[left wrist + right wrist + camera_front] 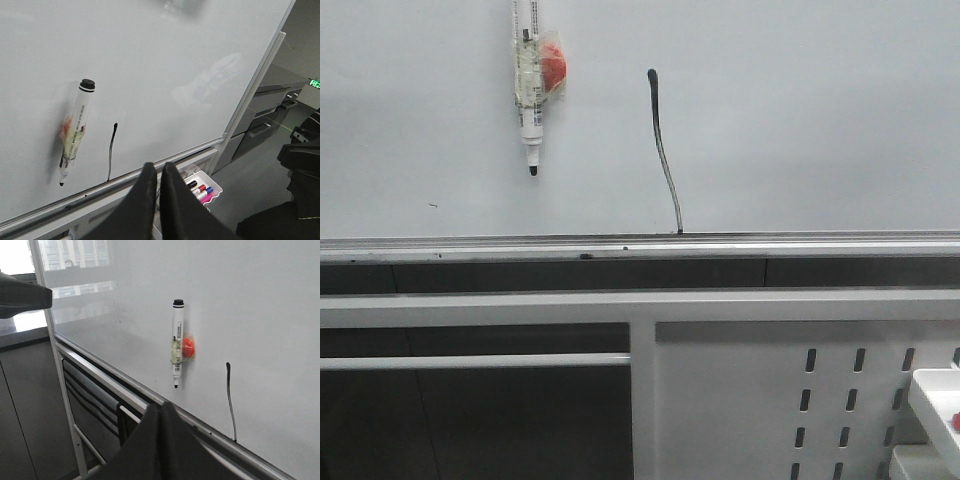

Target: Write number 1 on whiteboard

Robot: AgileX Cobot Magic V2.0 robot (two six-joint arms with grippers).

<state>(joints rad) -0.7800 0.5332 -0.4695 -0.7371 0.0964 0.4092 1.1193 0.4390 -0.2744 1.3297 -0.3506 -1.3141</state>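
Stroke for the number 1 (663,150) already stands on the whiteboard (800,120) — thin, slightly bowed, blob at its top, foot reaching the silver rail (820,245). Likely dry-erase ink, so smudges at a touch; nothing to grip there. Marker (529,90) hangs just left of it, tip down and uncapped, fixed by clear tape to a red magnet (553,62). Light, stiff, slick barrel; best taken mid-barrel, clear of the tape. Left tool (158,172) and right tool (160,412) both clenched on nothing, away from the board. Marker's top is cut off in the front view. Tray (207,181) of spare pens sits below the rail; its contents are partly hidden.
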